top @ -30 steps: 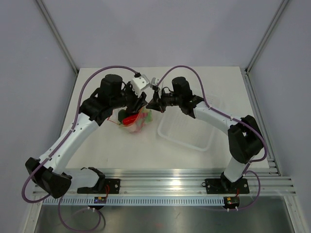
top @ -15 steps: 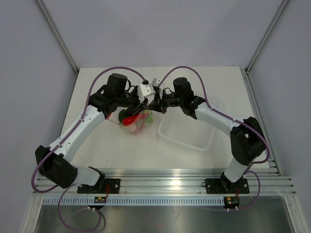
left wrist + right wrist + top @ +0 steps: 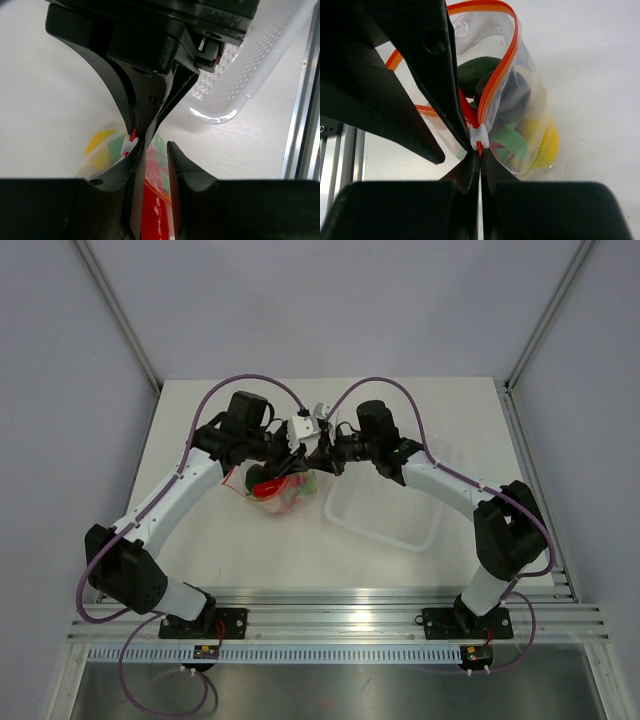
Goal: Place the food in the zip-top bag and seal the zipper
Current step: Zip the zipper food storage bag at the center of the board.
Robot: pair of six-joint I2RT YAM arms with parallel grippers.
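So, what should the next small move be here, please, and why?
Probably close the left gripper on the zipper beside the white slider: its fingers straddle the strip, the right gripper pinches that end, and the strip gapes open.

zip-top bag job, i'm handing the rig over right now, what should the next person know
Right tool: shut on the zipper at its white slider.
Left tool: open, fingers either side of the zipper strip.
Bag sits beside the clear tray, food inside.
Done: food looks bagged.
To do: mouth gapes in a loop; run the slider along to seal.
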